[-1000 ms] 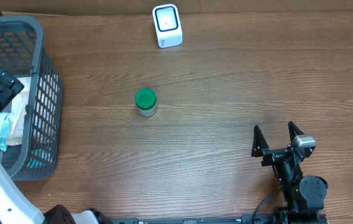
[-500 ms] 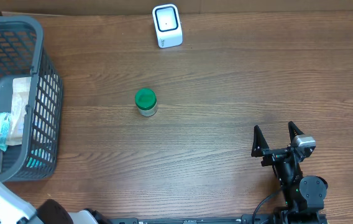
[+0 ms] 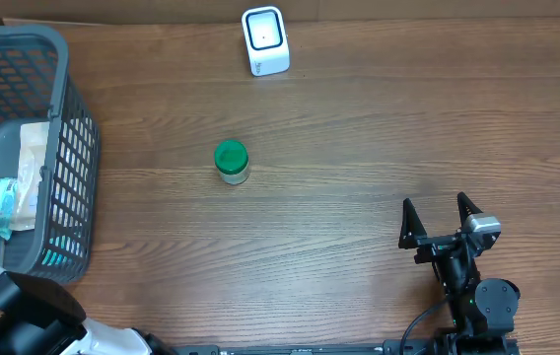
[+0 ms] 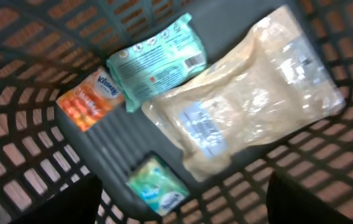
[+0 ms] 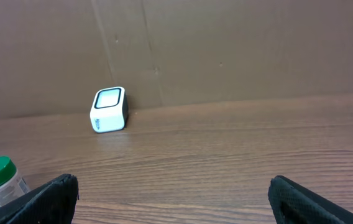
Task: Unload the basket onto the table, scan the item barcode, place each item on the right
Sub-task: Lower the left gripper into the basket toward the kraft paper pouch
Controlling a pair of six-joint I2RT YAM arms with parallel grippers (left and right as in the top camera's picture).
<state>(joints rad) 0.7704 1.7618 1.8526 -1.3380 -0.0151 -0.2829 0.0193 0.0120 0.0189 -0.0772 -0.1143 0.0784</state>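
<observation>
The white barcode scanner (image 3: 265,39) stands at the table's far edge, and shows in the right wrist view as scanner (image 5: 109,110). A green-lidded jar (image 3: 231,160) stands upright mid-table. Inside the grey basket (image 3: 63,59) lie a teal packet (image 4: 158,59), an orange tissue pack (image 4: 89,99), a clear beige bag (image 4: 251,106) and a small green pack (image 4: 158,186). My left gripper (image 4: 183,186) hovers above these with its jaws apart and nothing between them. My right gripper (image 3: 435,203) rests open at the near right, far from everything.
The basket's lattice walls (image 4: 33,155) ring the items on all sides. My left arm (image 3: 14,316) fills the near-left corner in the overhead view. Brown cardboard (image 5: 226,50) backs the table behind the scanner.
The left gripper, seen inside the basket a second ago, has moved down and left to the edge of the overhead view, still over the basket. Right arm and jar have not moved.
</observation>
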